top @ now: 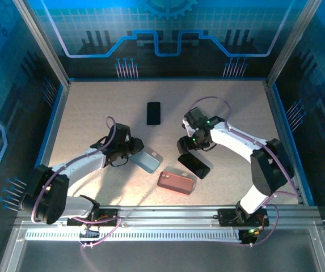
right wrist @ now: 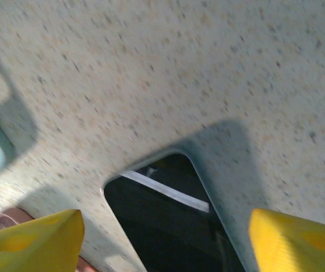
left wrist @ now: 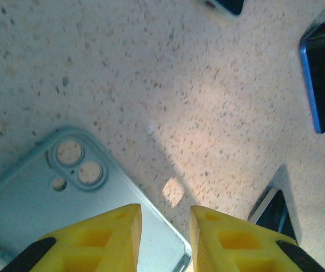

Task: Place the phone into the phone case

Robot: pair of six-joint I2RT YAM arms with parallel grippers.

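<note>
The left pincer [top: 131,149] hovers partly open over the rim of the pale teal phone case [top: 146,160]. Its yellow fingers [left wrist: 102,238] are narrowly parted, and the case's edge runs below the gap between them. The case reaches out toward 4 o'clock from the pincer, over the speckled worktop [top: 94,107], with its camera cut-out at the end under the pincer. A second dark phone [top: 153,113] lies flat at about 12 o'clock of that case, well apart from it. A pink case [top: 175,182] rests near 5 o'clock of the teal one. The right pincer [top: 188,145] is released, its fingers spread wide, and it hovers over the black phone [top: 194,165]. That phone lies glossy face up at the pincer's 5 o'clock, just beside the pink case. In the right wrist view, its rounded corner sits between the two spread fingers.
</note>
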